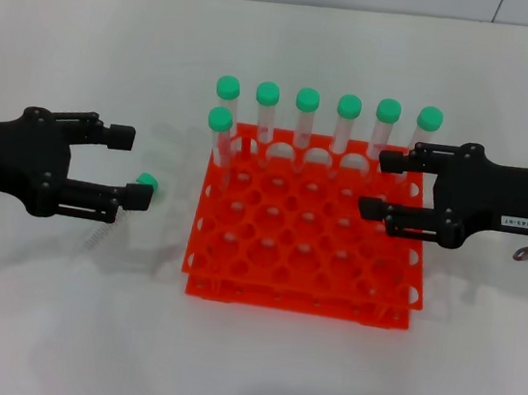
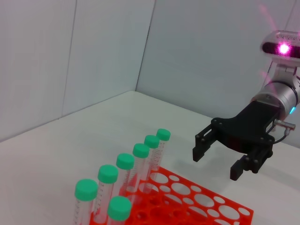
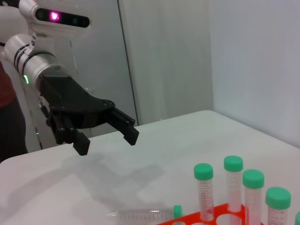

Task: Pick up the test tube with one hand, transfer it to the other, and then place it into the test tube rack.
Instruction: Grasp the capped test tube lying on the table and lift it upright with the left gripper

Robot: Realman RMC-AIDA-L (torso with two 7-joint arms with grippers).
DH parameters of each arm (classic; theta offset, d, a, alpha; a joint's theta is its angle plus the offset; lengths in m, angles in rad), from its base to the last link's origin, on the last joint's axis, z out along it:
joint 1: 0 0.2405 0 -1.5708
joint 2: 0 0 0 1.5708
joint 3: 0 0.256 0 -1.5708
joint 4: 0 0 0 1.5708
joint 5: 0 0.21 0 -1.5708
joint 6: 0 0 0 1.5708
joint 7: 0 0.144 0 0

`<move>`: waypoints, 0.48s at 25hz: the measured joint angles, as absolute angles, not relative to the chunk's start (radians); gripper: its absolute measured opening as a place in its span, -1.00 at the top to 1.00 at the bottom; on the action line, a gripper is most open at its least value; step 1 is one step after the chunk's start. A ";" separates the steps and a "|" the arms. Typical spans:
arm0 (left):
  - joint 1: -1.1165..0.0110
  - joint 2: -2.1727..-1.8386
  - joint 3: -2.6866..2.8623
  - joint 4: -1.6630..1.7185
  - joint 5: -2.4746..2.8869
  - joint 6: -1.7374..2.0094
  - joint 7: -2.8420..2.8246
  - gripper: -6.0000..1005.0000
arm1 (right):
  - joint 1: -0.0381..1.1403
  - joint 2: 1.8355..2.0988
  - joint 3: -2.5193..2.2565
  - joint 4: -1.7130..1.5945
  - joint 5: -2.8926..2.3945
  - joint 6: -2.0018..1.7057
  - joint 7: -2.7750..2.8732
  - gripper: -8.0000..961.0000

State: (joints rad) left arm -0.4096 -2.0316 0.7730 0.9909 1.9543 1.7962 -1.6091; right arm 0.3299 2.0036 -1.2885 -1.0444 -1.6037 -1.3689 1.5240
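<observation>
The bright orange-red plastic test tube rack with its grid of round holes sits on the white desk between the two arms. Seven clear plastic tubes with green screw caps stand upright in it: six in the far row and one in the next row, at the end nearer the left gripper. The remaining holes hold nothing.

The loose test tube, slim and clear with a round green cap, lies flat on the desk beneath the unlabelled black left gripper, its cap showing just beside the nearer fingertip, close to the rack's edge. This gripper hovers above it with its fingers spread wide, holding nothing.

The black right gripper, bearing a small white label, hangs over the rack's other end, beside the last standing tube. It too is spread wide and carries nothing. Its upper finger crosses in front of that tube's lower part.
</observation>
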 joint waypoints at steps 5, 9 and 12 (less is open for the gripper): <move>-0.410 -2.032 0.773 0.991 1.954 1.796 -1.609 -0.73 | 0.330 2.002 -1.288 -1.046 -1.604 -1.371 1.525 -0.36; -0.410 -2.032 0.773 0.991 1.954 1.796 -1.609 -0.73 | 0.329 2.002 -1.288 -1.045 -1.605 -1.371 1.525 -0.36; -0.410 -2.033 0.773 0.991 1.954 1.796 -1.610 -0.73 | 0.328 2.002 -1.288 -1.045 -1.605 -1.371 1.526 -0.36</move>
